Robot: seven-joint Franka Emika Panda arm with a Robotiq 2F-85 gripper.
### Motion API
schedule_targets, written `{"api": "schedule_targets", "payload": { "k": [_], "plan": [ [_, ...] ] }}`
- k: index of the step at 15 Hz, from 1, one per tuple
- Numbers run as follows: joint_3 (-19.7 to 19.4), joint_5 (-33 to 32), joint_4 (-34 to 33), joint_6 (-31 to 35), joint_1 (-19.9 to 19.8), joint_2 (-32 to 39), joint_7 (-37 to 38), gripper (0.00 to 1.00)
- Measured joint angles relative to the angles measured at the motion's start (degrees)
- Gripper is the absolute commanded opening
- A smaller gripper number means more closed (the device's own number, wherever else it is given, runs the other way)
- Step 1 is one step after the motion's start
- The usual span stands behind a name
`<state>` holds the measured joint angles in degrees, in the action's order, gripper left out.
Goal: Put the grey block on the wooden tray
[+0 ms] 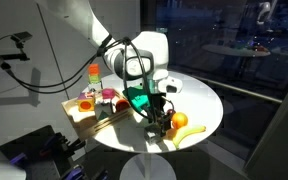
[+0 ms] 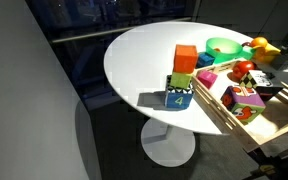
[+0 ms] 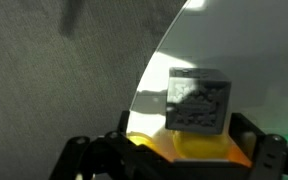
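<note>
**Gripper spread over grey block, pre-grasp**

Gripper (image 1: pixel 156 112) in an exterior view hangs low over the round white table (image 1: pixel 199 100), at about 5 o'clock of the tabletop, near the banana (image 1: pixel 189 130). Wooden tray (image 1: pixel 82 118) sits at 9 o'clock of the gripper, full of coloured toys. Grey block not separable here, too small and hidden under the wrist.

In an exterior view with no arm in frame: tray rim (image 2: pixel 222 112) at 4 o'clock of the table (image 2: pixel 144 60), green bowl (image 2: pixel 222 47) at 2 o'clock, and a stack of orange block (image 2: pixel 185 58), green block and blue number block (image 2: pixel 180 97) near centre. Grey block not found here.

Wrist view: grey block (image 3: pixel 197 100) sits by the table edge, something yellow (image 3: pixel 199 147) just below it. Gripper (image 3: pixel 174 160) looks released, fingers set wider than the block and not touching it.

Judgement: step is the grasp. Centre the block between the fingers, square to its flat faces, and descend straight. Clamp without nudging it off the near edge. Watch the yellow item touching or beside it; cannot tell which. Then lift clear and carry to a bare patch of tray.
</note>
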<state>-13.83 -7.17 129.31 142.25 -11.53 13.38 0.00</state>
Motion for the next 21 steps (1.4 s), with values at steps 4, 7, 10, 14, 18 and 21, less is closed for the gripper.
{"api": "schedule_targets", "payload": {
  "k": [4, 7, 10, 14, 18, 21],
  "plan": [
    [-0.14, -1.12, 0.10, 1.49, 0.04, 1.53, 0.78, 1.00],
    [-0.18, -2.21, 0.32, 2.25, 0.29, 1.77, 1.41, 1.00],
    [-0.22, -3.07, 0.58, 2.55, 0.47, 1.78, 2.73, 1.00],
    [-0.23, -3.08, 0.62, 2.45, 0.56, 1.27, 3.02, 1.00],
    [-0.22, -3.08, 0.79, 1.94, 0.59, -0.69, 3.02, 1.00],
    [-0.16, -3.08, 1.23, 1.86, 0.62, -2.04, 3.02, 1.00]
  ]
}}
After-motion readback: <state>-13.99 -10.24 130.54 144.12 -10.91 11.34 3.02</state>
